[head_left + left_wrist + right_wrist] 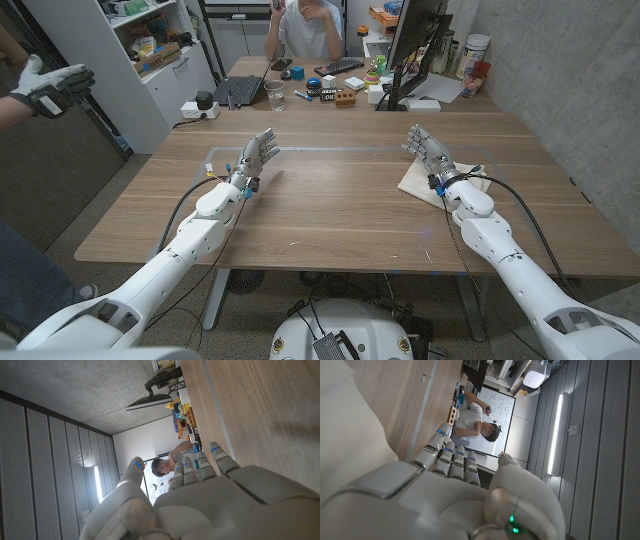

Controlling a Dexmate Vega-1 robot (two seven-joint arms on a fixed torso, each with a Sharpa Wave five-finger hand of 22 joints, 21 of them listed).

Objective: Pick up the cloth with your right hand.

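The broad wooden surface [340, 200] takes up most of the room in front of the robot, with a second, cluttered desk [300, 85] butted against its far edge, where a seated person [312, 25] leans on one elbow. At that far desk stand a dark monitor [415, 45], a black laptop [240, 88] and a clear drinking glass [275, 95]. Well off from the wooden surface, toward the shelving, another person's gloved hand [45, 85] reaches in. On the wooden surface itself, the pale beige cloth [432, 182] lies flat near the edge on the robot's right, inside the taped rectangle outline [225, 160]. The right robot hand [430, 152] sits over the far part of the cloth, its fingers [452, 457] straight, slightly apart and holding nothing; whether it touches the fabric I cannot tell. The left robot hand [255, 158] is poised at the taped outline, fingers [197, 467] likewise extended and spread, gripping nothing, with its cable trailing back along the white arm.
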